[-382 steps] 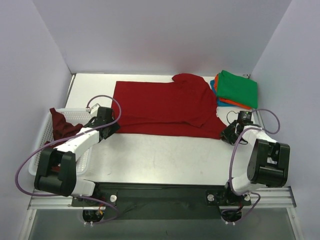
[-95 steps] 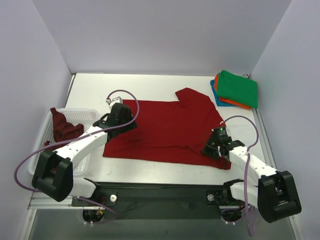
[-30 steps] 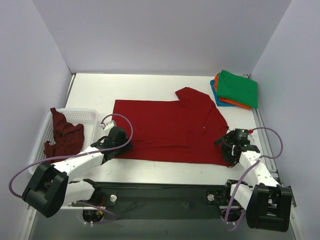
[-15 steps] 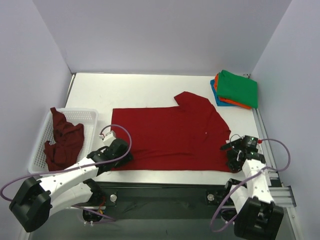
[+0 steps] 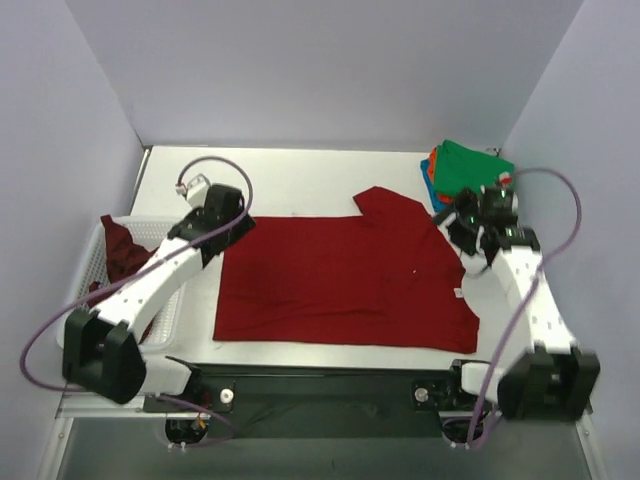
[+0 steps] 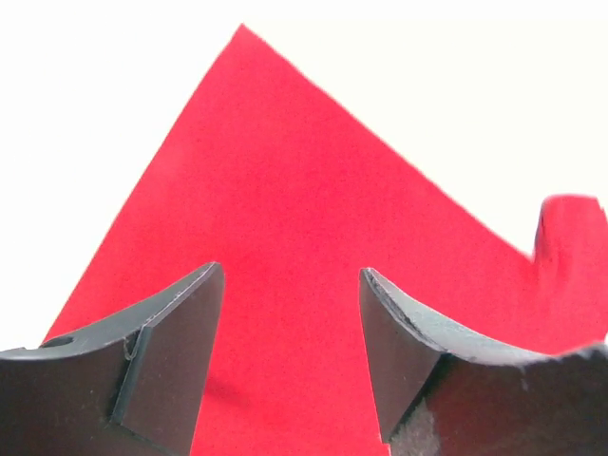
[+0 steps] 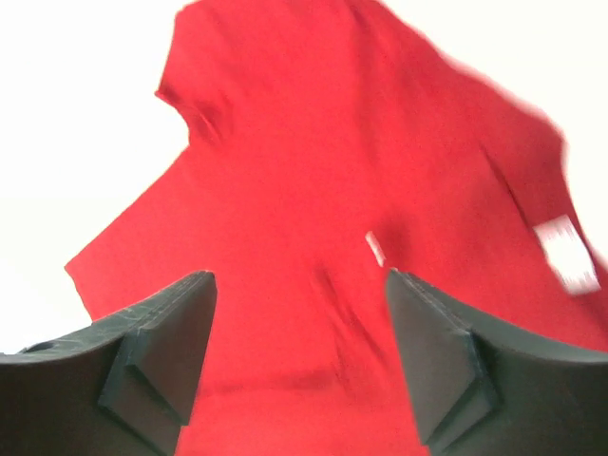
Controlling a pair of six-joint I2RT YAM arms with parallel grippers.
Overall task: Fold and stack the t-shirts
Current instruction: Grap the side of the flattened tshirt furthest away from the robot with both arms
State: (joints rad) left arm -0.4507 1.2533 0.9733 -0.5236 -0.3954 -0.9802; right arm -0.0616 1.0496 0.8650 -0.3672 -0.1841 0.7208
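red t-shirt [image 5: 340, 285] — flat | long axis left-right | sleeve [image 5: 382, 203] points far

Five t-shirts: one red shirt [image 5: 340, 285] at centre, one maroon shirt [image 5: 118, 250] at nine o'clock, three in a folded stack [image 5: 468, 165] at two o'clock. One basket [image 5: 80, 288]. Two grippers: left gripper [image 6: 290, 351], right gripper [image 7: 299, 361].

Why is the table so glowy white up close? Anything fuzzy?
Left wrist view: glare bleaches the table pure white. Right wrist view: same glare; the red t-shirt and its white label smear at the right edge. Top view: even light.
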